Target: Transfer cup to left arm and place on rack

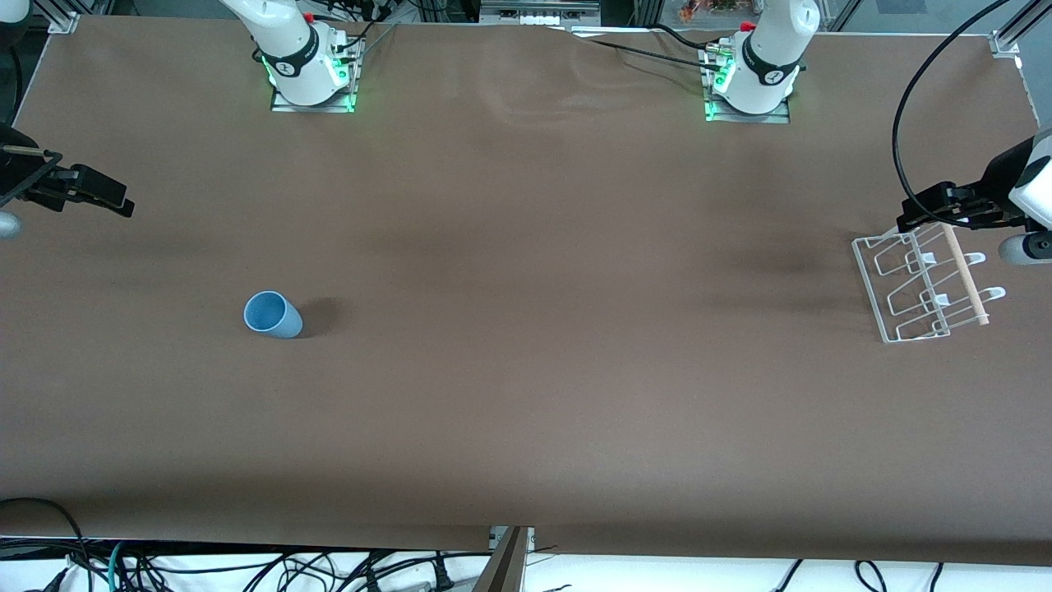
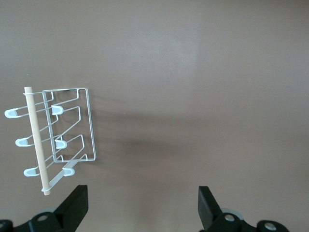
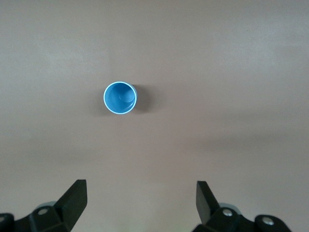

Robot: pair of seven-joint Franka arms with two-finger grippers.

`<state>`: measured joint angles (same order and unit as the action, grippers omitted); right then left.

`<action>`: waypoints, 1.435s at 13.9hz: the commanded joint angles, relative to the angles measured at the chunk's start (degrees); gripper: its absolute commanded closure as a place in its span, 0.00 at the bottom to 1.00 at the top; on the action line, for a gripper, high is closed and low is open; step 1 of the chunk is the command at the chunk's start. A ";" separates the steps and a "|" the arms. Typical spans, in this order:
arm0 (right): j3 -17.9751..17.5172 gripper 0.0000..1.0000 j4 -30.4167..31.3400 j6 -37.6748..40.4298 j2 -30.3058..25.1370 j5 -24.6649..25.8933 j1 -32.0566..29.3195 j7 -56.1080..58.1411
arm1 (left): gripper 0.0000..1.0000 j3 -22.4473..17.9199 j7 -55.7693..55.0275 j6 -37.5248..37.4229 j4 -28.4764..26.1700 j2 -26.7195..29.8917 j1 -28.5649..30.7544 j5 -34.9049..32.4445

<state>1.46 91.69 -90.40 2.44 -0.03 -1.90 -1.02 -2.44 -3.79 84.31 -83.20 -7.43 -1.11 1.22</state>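
The cup (image 1: 273, 315) is a small light blue tumbler standing upright, mouth up, on the brown table toward the right arm's end. The right wrist view looks down into the cup (image 3: 120, 97). My right gripper (image 1: 115, 200) hangs open and empty over the table's edge at that end, well apart from the cup; its fingers (image 3: 77, 193) are spread wide. The white wire rack (image 1: 966, 275) with its wooden dowel lies at the left arm's end, and the left wrist view shows the rack (image 2: 35, 133) too. My left gripper (image 1: 925, 215) hovers open and empty just beside it.
Both arm bases (image 1: 311, 78) stand along the table's edge farthest from the front camera. A black cable (image 1: 904, 123) loops above the table near the rack. More cables (image 1: 246, 567) hang below the nearest edge. A wide stretch of brown table (image 1: 575, 312) separates cup and rack.
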 commanded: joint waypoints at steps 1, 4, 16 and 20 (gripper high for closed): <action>-0.85 0.00 0.16 0.67 -0.59 0.46 -0.82 1.11 | 0.00 -0.02 0.10 -0.64 2.07 -1.10 0.32 1.06; -0.94 0.00 0.16 0.67 -0.68 0.46 -0.74 0.93 | 0.00 -0.02 0.10 -0.64 2.07 -1.10 0.32 1.06; -1.82 0.00 -0.02 0.75 -0.68 0.47 -0.74 0.93 | 0.00 -0.02 0.10 -0.64 2.07 -1.10 0.32 1.06; -1.82 0.00 0.07 1.45 -0.59 0.46 -0.82 0.84 | 0.00 -0.02 0.10 -0.55 2.07 -1.10 0.32 1.06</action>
<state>0.34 91.69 -90.21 2.42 0.00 -1.90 -1.00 -2.44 -3.79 84.31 -83.20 -7.43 -1.11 1.23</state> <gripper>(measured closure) 0.000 0.000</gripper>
